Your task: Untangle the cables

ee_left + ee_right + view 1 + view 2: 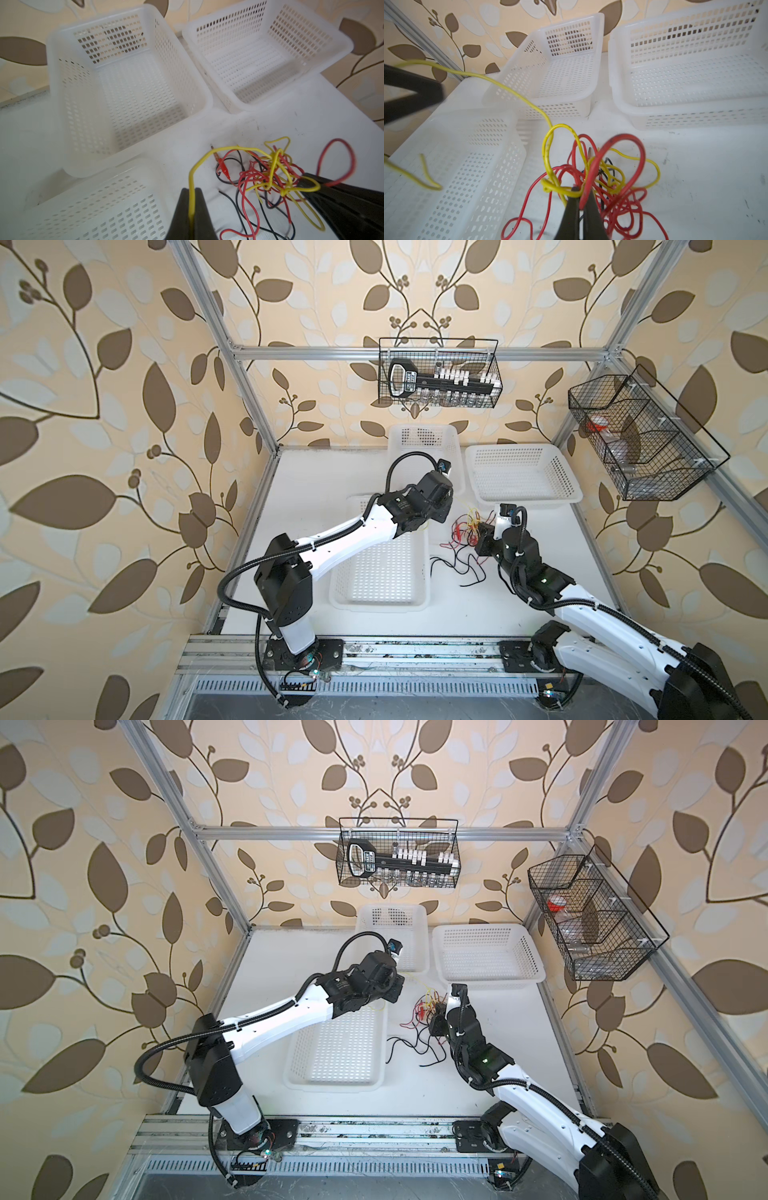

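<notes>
Overhead, in both top views: thin glossy cables (467, 526) (428, 1006) in yellow, red and black, knotted on the smooth white tabletop (311, 489), hemmed by three white plastic baskets (380, 605) with slotted walls and bare floors. On the back rail, a black wire basket (440, 373) holding a long black bar (449, 383) studded with white blocks. On the side rail, another wire basket (640, 435) with something red inside, too small to name.

Next, from the left wrist: left gripper (192, 192) pinched shut on one yellow cable (228, 148), arching from tapered matte black fingers (182, 207) over to the knot. Just beside, a small red clip (223, 167) flat on the tabletop.

Lastly, from the right wrist: right gripper (579, 191) clamped on the knot itself, a red loop (627, 137) and a yellow strand squeezed together. Yellow cable (508, 89) running off above the near basket (492, 166) toward the left gripper (415, 93).
</notes>
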Robot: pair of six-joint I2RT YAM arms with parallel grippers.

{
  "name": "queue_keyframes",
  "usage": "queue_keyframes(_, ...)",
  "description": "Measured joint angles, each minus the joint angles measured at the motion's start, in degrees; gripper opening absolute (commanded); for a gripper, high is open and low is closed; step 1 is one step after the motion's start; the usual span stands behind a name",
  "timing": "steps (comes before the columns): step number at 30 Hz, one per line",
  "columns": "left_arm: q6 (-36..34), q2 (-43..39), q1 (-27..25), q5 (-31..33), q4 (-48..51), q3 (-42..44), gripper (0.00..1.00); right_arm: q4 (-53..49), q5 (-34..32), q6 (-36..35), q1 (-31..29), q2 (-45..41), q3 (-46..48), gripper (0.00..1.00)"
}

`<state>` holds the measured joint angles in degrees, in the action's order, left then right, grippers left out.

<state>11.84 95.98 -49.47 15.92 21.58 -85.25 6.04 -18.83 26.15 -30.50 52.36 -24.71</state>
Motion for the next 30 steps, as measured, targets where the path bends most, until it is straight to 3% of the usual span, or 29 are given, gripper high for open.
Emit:
queue_keyframes(7,0.0,-10.3,0.5,2.4,-0.3,4.9,0.00,1.3,1.5,4.5,3.1,0.3,2.3,0.00)
queue_keyframes(18,0.3,-23.1,5.7,6.9,-0.3,11.5,0.00,-2.0,1.0,7.1,4.5,3.2,2.9,0.00)
queue_keyframes(30,0.5,-24.6,6.1,4.4,-0.3,12.1,0.00,-7.6,-1.9,8.4,5.7,5.2,2.8,0.00)
